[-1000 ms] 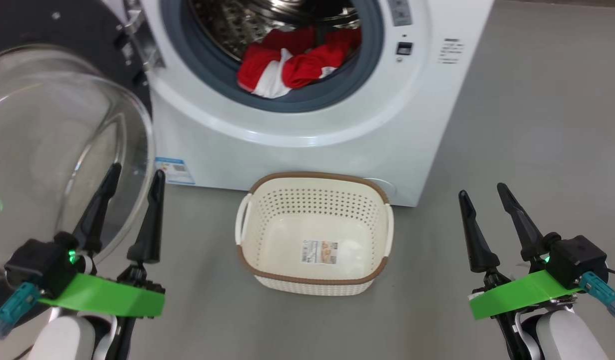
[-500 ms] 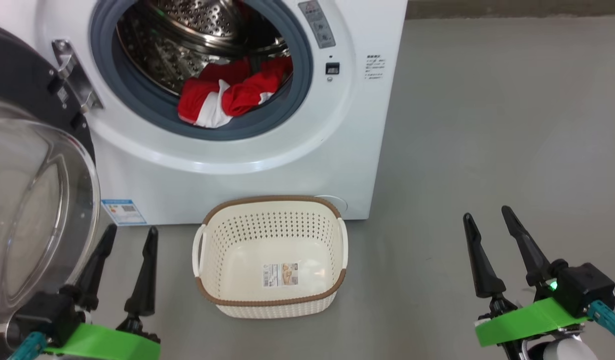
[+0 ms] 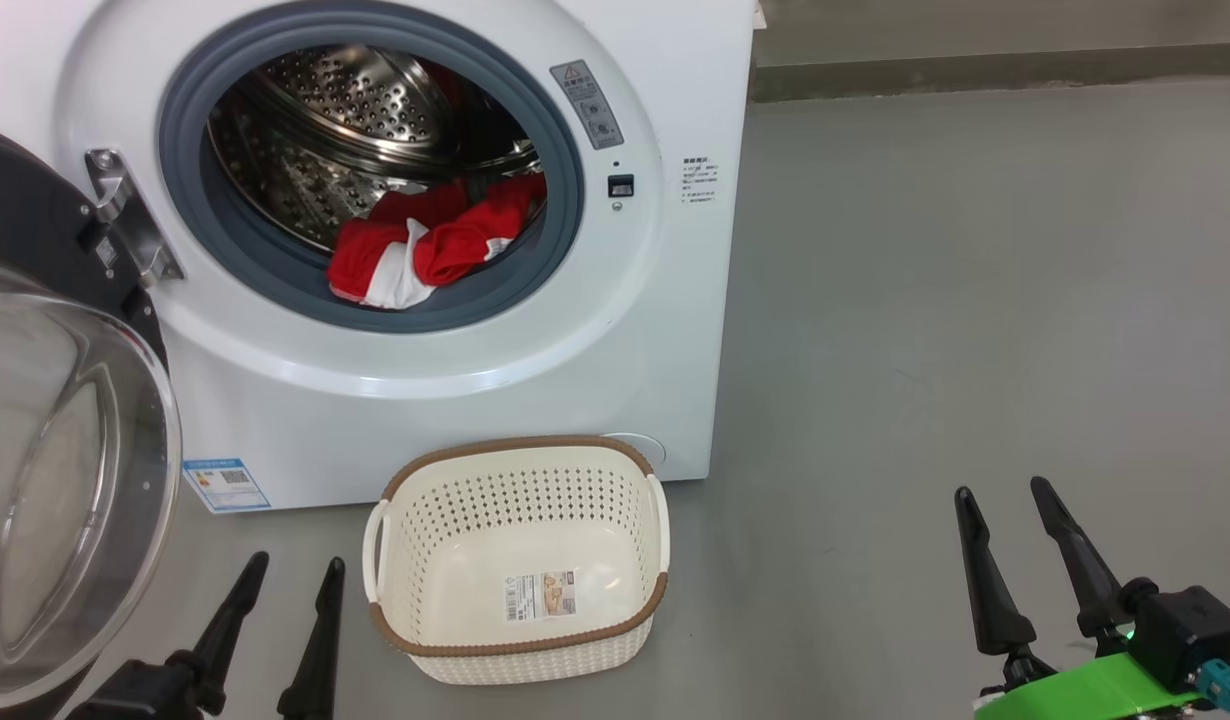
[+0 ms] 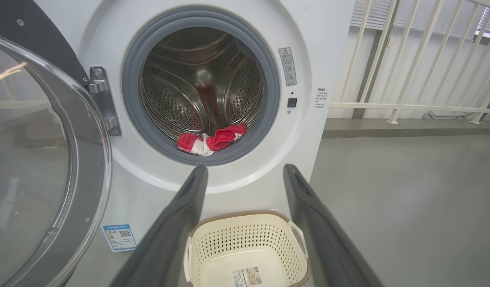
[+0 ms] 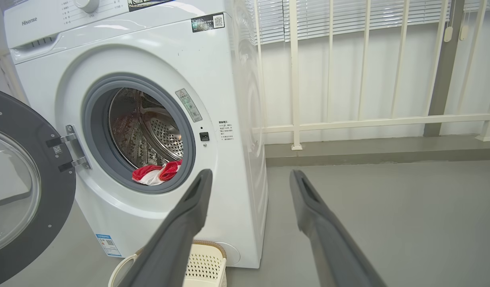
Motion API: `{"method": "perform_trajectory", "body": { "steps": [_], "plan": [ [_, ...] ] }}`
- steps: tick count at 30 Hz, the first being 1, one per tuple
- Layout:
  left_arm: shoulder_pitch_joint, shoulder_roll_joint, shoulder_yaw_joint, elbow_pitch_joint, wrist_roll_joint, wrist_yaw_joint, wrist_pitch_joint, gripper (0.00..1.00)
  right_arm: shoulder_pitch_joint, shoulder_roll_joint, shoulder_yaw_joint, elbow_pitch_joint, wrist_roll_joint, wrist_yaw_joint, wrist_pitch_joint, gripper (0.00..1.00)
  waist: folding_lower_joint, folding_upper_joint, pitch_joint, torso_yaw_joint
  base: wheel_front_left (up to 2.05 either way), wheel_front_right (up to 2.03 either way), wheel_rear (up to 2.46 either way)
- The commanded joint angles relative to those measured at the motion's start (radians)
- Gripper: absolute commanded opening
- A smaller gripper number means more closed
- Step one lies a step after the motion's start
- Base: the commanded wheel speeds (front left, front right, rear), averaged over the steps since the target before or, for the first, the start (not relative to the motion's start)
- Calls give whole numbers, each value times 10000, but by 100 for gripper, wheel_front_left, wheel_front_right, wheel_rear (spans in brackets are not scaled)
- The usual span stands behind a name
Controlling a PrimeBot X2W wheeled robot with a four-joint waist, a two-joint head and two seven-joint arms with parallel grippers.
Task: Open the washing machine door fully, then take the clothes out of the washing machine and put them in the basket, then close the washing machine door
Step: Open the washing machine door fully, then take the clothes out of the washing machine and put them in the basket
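The whole head view has slid since a second ago: the washing machine now looks smaller and sits further down and left, more grey floor shows on the right, and both grippers sit lower in the frame. To me that is the camera drawing back, not things being moved, since the basket keeps its spot at the machine's foot. The left gripper and the right gripper stand as they did, fingers spread wide, nothing between them, touching nothing.

The washing machine door hangs swung out to the left of the left gripper, its glass bowl near those fingers. The clothes lie red and white at the front lip of the drum, ahead of and above the left gripper, beyond the basket. The basket stands just to that gripper's right with only its label sticker inside; the right gripper is well apart from all of it. I'd judge the door step done or nearly so, and the reach into the drum the next one.

The door is cut off by the left edge, so I can't say it is fully open; the left gripper's body drops below the frame. How far back the clothes run in the drum is hard to make out, and in the right wrist view the basket is mostly behind a finger.
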Motion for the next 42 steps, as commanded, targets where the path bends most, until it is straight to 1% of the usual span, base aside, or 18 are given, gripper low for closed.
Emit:
{"method": "perform_trajectory", "body": {
  "steps": [1, 9, 17, 21, 24, 27, 30, 34, 42],
  "plan": [
    [-180, 233, 343, -186, 0, -53, -51, 100, -138, -58, 166, -281, 34, 65, -65, 100, 0, 0, -35, -38, 0, 0, 0],
    [-20, 81, 480, -115, 249, -53, -51, 100, -18, -58, 248, -377, -158, 65, -65, 100, 0, 0, -39, -142, 0, 0, 0],
    [-47, -58, 713, -107, 287, -53, -51, 100, -8, -58, 412, -355, -251, 65, -65, 100, 0, 0, -48, -87, 0, 0, 0],
    [-66, -167, 895, -227, 104, -53, -51, 100, -15, -58, 486, -287, -265, 65, -65, 100, 0, 0, -49, -43, 0, 0, 0],
    [-46, -185, 838, -481, -113, -54, -51, 100, -7, -58, 458, -259, -252, 65, -65, 100, 0, 0, -48, -19, 0, 0, 0],
    [10, -148, 816, -712, -426, -54, -51, 100, -19, -58, 414, -233, -275, 65, -65, 100, 0, 0, -37, -17, 0, 0, 0],
    [51, -24, 807, -803, -456, -54, -51, 100, -47, -58, 382, -236, -300, 65, -65, 100, 0, 0, -8, -25, 0, 0, 0],
    [66, 69, 954, -690, -190, -54, -51, 100, -60, -58, 361, -238, -294, 65, -65, 100, 0, 0, 27, -37, 2, -7, 5],
    [-93, -110, 1238, -433, 236, -54, -51, 100, -102, -58, 414, -203, -265, 65, -65, 100, 0, 0, 45, -29, 53, -88, 35]
  ]
}}
